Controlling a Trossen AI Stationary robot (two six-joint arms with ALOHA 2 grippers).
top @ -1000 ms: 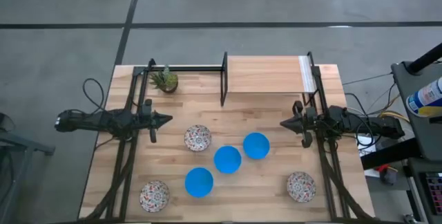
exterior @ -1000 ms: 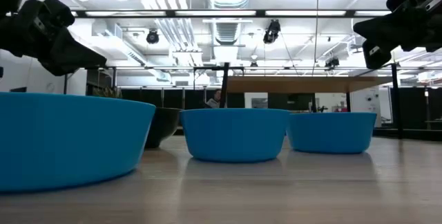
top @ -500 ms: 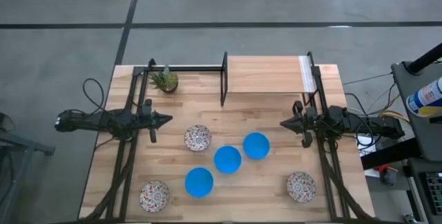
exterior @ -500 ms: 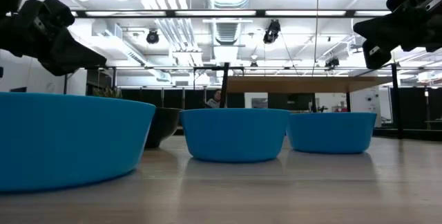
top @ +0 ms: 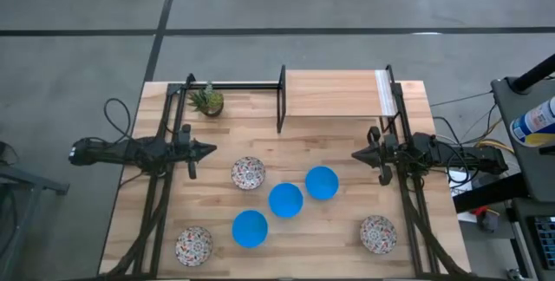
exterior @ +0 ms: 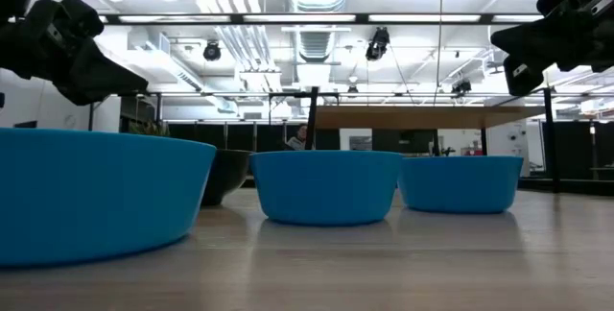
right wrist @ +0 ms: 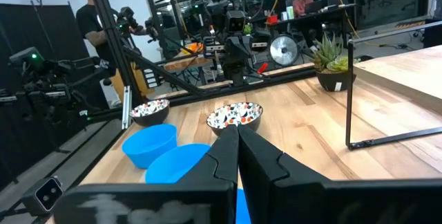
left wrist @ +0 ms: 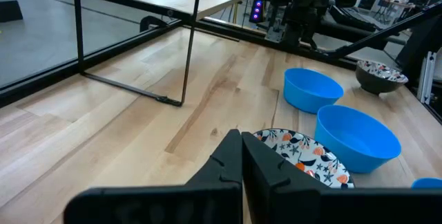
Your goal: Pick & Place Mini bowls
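Six small round bowls sat upright and empty on the tabletop [top: 347,246]. Three plain bright blue bowls [top: 285,200] formed a diagonal line at the middle, close together but apart. Three white floral bowls with red-and-dark speckle lay around them: one [top: 248,173] just beside the blue line, one [top: 193,245] near the front left corner, one [top: 378,234] near the front right.
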